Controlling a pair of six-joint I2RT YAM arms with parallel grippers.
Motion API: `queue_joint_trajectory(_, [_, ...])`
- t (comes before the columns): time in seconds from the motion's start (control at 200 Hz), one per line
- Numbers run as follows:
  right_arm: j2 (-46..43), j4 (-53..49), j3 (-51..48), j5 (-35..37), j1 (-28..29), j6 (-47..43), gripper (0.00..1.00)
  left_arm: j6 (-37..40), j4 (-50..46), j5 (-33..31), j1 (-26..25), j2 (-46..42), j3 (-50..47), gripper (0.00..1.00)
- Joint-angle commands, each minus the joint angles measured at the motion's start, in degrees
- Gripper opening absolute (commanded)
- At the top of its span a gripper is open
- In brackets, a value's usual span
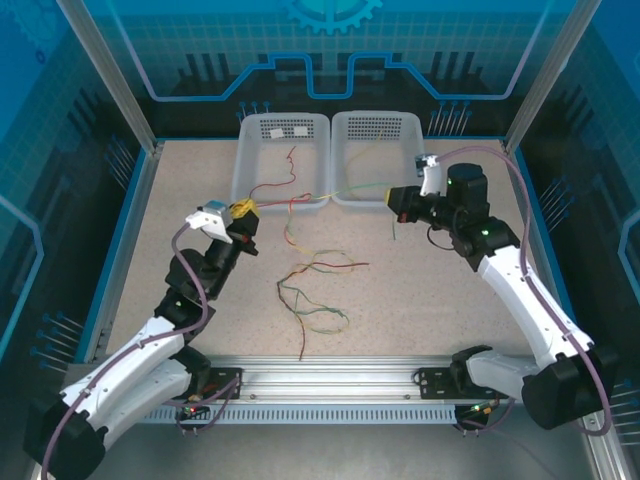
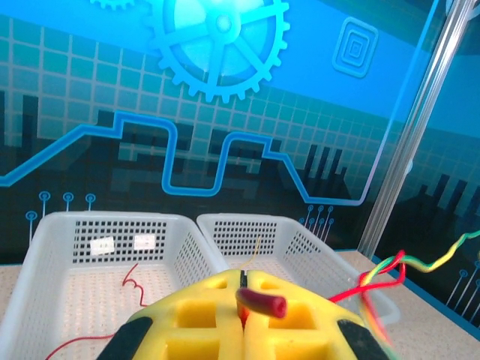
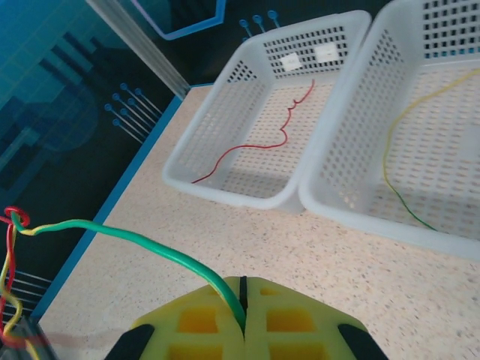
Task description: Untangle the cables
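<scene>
Tangle (image 1: 315,295) of thin wavy red, green and yellow cables at bench (image 1: 450,320) centre: likely light, limp, snag-prone. Left pincer (image 2: 242,300) clenched on red cable (image 2: 262,302) end, right pincer (image 3: 243,300) on green cable (image 3: 150,242); ends suit gripping.

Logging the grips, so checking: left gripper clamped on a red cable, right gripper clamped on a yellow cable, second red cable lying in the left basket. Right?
Not quite: the right gripper is clamped on a green cable, not yellow, as the right wrist view shows. The left gripper is clamped on a red cable, and a second red cable lies in the left basket.
</scene>
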Motion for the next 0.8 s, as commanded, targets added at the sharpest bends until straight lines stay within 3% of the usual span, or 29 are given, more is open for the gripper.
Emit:
queue_joint_trajectory(0.0, [-3.00,-3.42,-1.87,6.19,-4.98,1.46,0.00,-1.61,-0.12,-5.15,2.83,-1.60,-1.38,0.00])
queue_joint_trajectory(0.25, [-7.13,-5.50,-4.96,8.46,-14.15,4.49,0.00,-2.63,-1.74,-6.48,6.50,-3.51,-2.34,0.00])
queue_joint_trajectory(0.515, [-11.54,-5.10,-7.99,9.75,-19.93,6.90,0.00,-4.16,-3.49,-7.85,10.31,-5.38,-2.75,0.00])
queue_joint_trajectory(0.67, [-13.92,-4.47,-8.55,9.85,-20.65,7.12,0.00,-5.24,-3.70,-5.87,12.59,-4.41,-1.31,0.00])
queue_joint_trajectory(0.795, [-15.63,-2.95,-8.55,8.04,-20.73,6.93,0.00,-5.98,-3.47,0.00,14.47,-1.49,1.74,0.00])
